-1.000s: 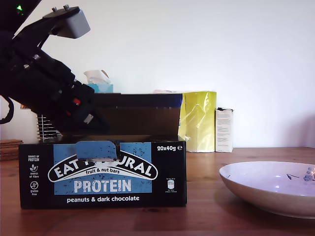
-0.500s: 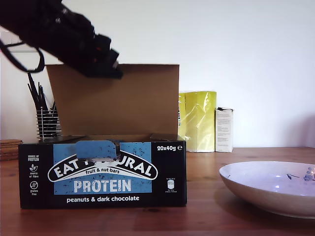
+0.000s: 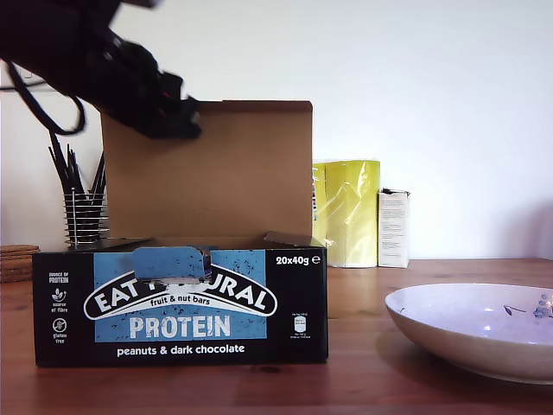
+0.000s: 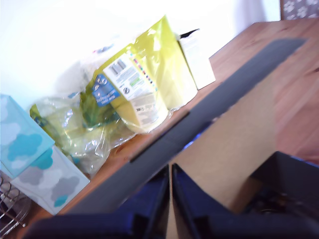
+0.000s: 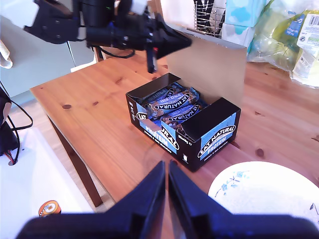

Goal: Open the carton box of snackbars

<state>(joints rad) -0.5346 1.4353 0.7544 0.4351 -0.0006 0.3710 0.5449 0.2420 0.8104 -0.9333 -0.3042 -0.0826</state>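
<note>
Standing on the wooden surface point(image 3: 415, 380) just beside a white bowl point(image 3: 471, 333), the carton box of snackbars point(image 3: 181, 303) has its lid point(image 3: 216, 173) swung up to roughly vertical, so I judge the opening step nearly finished. The box is wide and black, with a blue front panel, white "EAT NATURAL PROTEIN" lettering and "20x40g"; the raised lid shows its plain brown underside, and the second wrist view looks down on blue-wrapped bars point(image 5: 172, 104) lying inside. My first pincer point(image 3: 177, 117) is at the lid's top edge, near the corner on the exterior view's left, and its wrist view shows the two fingers almost together right at that edge, but I cannot tell whether card is actually pinched between them. The next move, as I judge it, calls for carrying the lid on past upright so it stays back, then letting go without dragging the box. My second pincer point(image 5: 166, 189) hangs above the surface well apart from the box, its fingers nearly closed with nothing between them. Behind the box stand a yellow bag point(image 3: 347, 212), a small white carton point(image 3: 393, 226) and a wire holder of dark utensils point(image 3: 82, 203).
</note>
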